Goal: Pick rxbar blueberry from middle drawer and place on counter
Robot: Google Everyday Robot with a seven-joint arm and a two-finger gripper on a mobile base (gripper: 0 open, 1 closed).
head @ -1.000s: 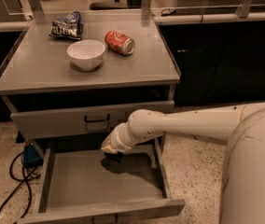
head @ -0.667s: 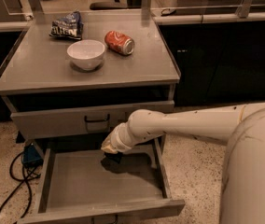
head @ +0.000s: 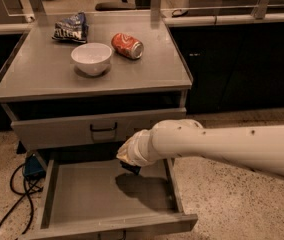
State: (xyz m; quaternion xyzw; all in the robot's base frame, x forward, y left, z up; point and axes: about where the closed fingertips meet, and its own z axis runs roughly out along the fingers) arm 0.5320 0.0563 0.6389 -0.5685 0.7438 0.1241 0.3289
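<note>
Camera view: the gripper (head: pixel 128 160) hangs low about midway across the open middle drawer (head: pixel 107 225), fingers clenched on the dark rxbar blueberry (head: pixel 131 168) (only a sliver shows). Rising straight could knock it against the drawer front (head: pixel 67 130) above. A shallow pinch might drop it short of the counter (head: pixel 152 76).

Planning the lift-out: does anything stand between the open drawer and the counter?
The gripper sits in the middle drawer, under the upper drawer front and counter edge. A bowl, can and chip bag sit on the counter.
</note>
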